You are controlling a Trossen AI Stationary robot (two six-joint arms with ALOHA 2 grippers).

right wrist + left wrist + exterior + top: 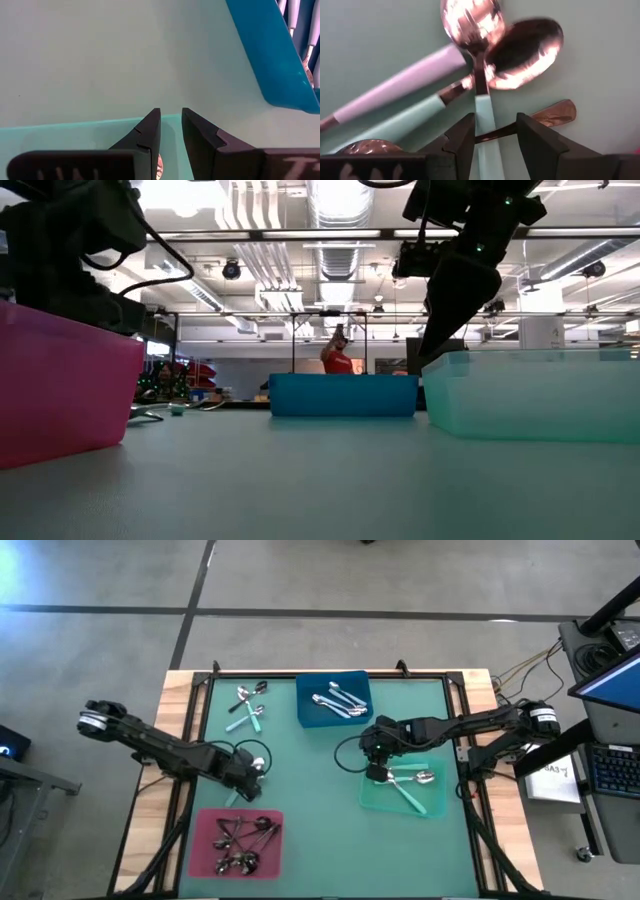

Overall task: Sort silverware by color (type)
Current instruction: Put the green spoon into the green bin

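You're set up in a big open workshop: grey concrete floor (330,580) with dark seam lines crossing it, exposed ducts and pipes (330,210) overhead, bright strip lights (205,298) along the ceiling. Far back, a person in a red shirt (340,358) stands by a dark frame. Right of your table there's a keyboard (610,768) and a laptop (612,675).
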